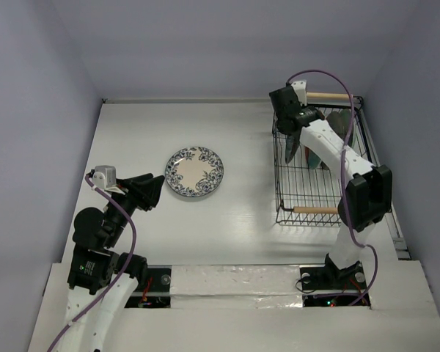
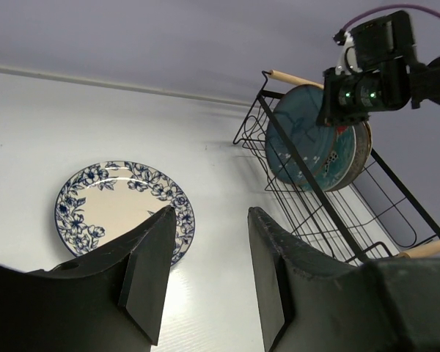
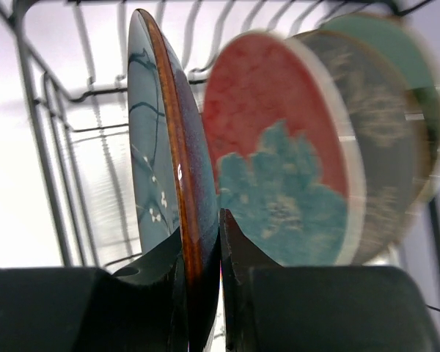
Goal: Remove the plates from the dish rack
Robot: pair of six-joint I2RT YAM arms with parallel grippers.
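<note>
The dish rack (image 1: 281, 183) stands at the right of the table. My right gripper (image 1: 292, 143) reaches into it and is shut on the brown rim of the dark teal plate (image 3: 150, 169), which stands on edge; the gripper (image 3: 202, 224) shows in the wrist view with a finger on each face. Behind it stand the red-and-teal plate (image 3: 279, 169), the grey-brown plate (image 3: 381, 147) and the pale green plate (image 3: 411, 66). The white-blue floral plate (image 1: 195, 171) lies flat mid-table. My left gripper (image 1: 155, 189) is open and empty, just near-left of that plate (image 2: 125, 209).
The rack has wooden handles at its near edge (image 1: 315, 210) and its far edge (image 1: 330, 96). Grey walls close in the table at the back and sides. The rack's wire side (image 3: 51, 147) runs close left of the held plate.
</note>
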